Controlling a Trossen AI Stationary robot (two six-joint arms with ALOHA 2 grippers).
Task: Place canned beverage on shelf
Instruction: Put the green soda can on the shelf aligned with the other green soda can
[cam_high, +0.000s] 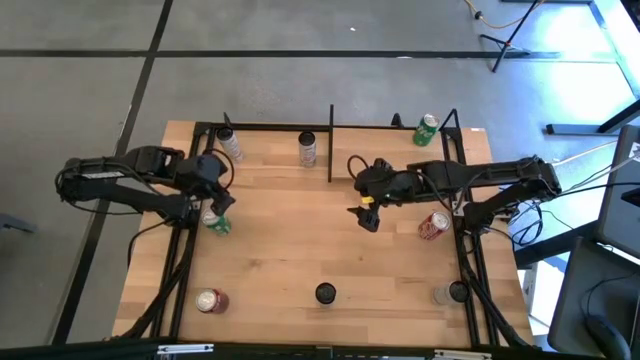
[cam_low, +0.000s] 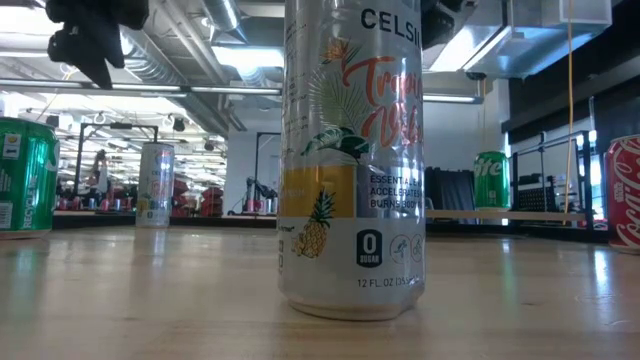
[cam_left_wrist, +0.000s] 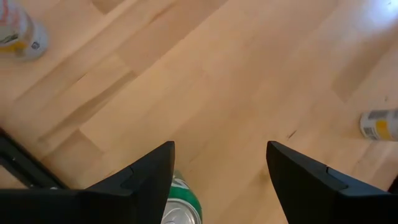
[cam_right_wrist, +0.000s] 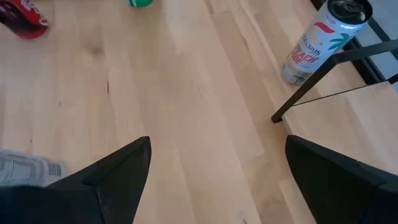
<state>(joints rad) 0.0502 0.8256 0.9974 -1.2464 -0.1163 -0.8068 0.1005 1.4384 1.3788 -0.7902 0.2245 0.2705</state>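
Green can (cam_left_wrist: 181, 205) behind left pincer (cam_left_wrist: 219, 180)

You only see part of the tall silver can with the pineapple picture (cam_low: 350, 160) in the low view; its top runs off the picture. The green can (cam_low: 22, 178) there is cut by the side edge, and so is the red cola can (cam_low: 626, 193) on the other side. In the left wrist view, a green can with a silver top (cam_left_wrist: 181, 208) is half hidden behind one dark finger (cam_left_wrist: 134, 180) and cut off below. In the right wrist view, a red can (cam_right_wrist: 23, 17) and a green thing (cam_right_wrist: 140, 2) are cut off at the edge. From above, the small dark round thing (cam_high: 326, 293) on the wooden desk (cam_high: 290, 240) is too small to tell.
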